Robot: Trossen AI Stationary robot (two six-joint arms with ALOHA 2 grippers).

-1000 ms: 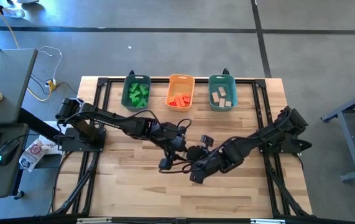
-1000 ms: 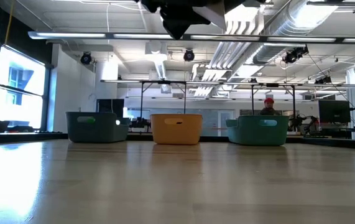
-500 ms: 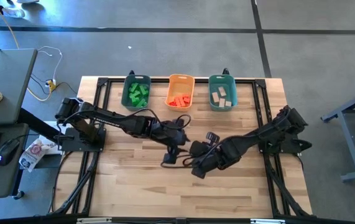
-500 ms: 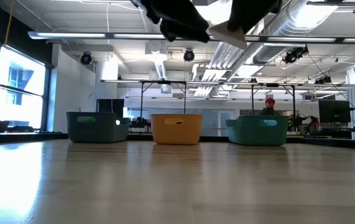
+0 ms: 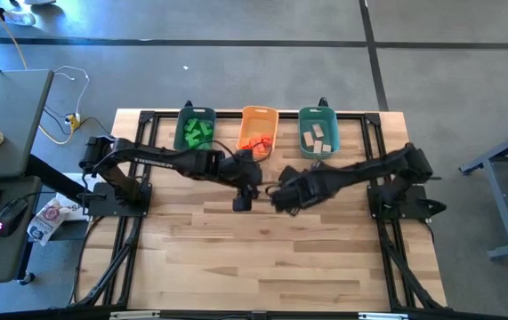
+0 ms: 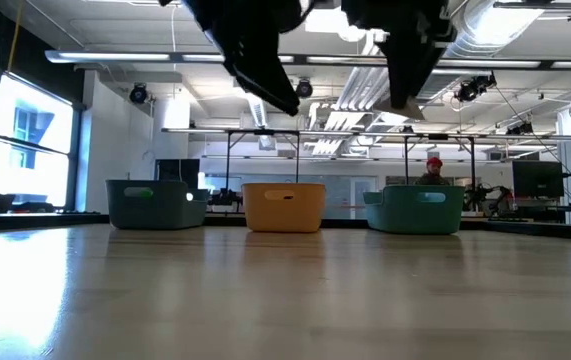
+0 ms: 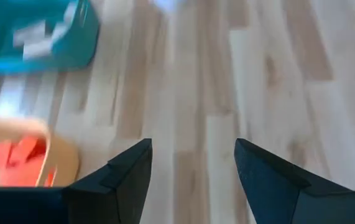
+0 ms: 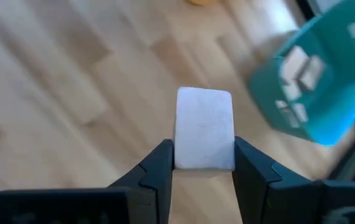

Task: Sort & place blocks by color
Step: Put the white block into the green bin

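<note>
Tan block (image 8: 204,129) (right gripper (image 8: 203,163)) above tabletop (image 8: 53,93)

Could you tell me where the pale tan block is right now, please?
The tan block is clamped in the right gripper, above the table's middle, just short of the right-hand teal bin.

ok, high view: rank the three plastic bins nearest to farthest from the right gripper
From the right gripper, holding a pale tan wood block:
1. Orange plastic bin, middle of the row; too close to call against 2.
2. Right teal plastic bin.
3. Left teal plastic bin, farthest.
</note>
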